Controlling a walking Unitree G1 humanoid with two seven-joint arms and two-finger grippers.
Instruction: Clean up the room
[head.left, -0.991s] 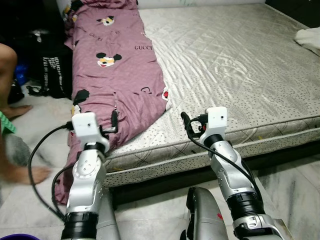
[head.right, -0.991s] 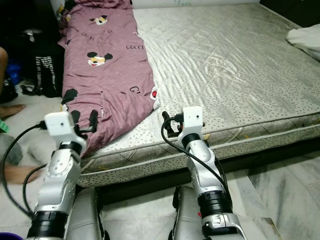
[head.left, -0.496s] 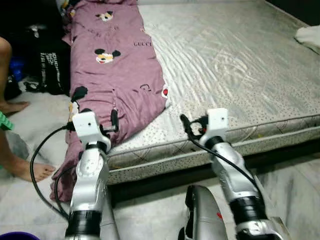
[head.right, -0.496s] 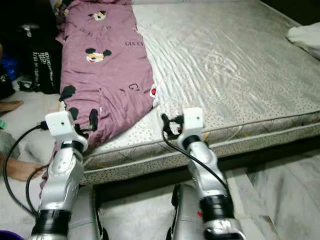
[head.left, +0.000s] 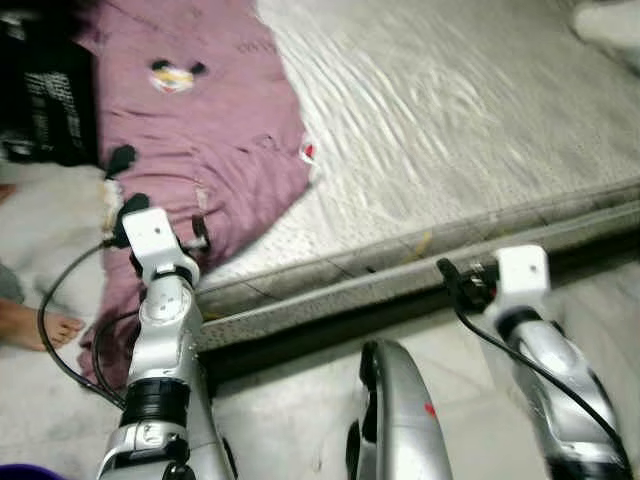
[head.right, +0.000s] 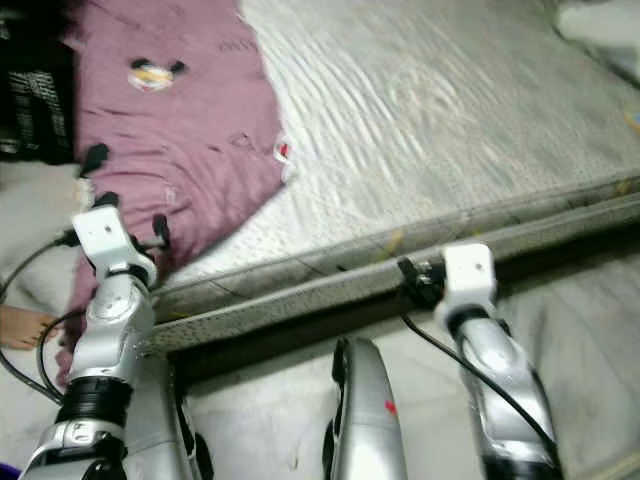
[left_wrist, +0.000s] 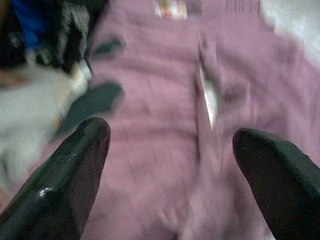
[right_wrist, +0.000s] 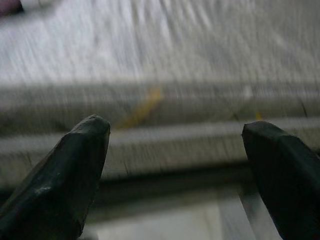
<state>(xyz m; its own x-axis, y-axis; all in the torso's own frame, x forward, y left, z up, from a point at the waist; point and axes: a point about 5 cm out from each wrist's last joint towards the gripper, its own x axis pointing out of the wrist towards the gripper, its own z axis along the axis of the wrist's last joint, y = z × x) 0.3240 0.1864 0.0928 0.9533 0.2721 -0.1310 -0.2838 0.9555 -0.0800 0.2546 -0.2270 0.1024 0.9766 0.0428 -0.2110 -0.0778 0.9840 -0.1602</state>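
Fingers, left gripper (left_wrist: 170, 150): 2 black fingers spread wide apart, nothing between them; they point at the mauve blanket (head.left: 215, 140), over the part that hangs off the bed's left corner
Fingers, right gripper (right_wrist: 180, 150): 2 black fingers spread wide apart, nothing held; they face the side edge of the mattress (head.left: 450, 130), over the floor (head.left: 290, 420) just in front of it
Mauve blanket: printed with cartoon mouse heads; lies along the left side of the mattress; its near end spills over the edge and down toward the floor beside the left arm
Mattress: pale grey, quilted, bare on its right part; a dark gap runs under its near edge
White cloth (head.left: 610, 20): at the far right corner of the mattress; blurred
Black bag (head.left: 45, 100): white lettering; stands on the floor left of the blanket
Person's foot (head.left: 35, 325): bare, on the floor at the far left
Sharpness: head views smeared; small detail cannot be told
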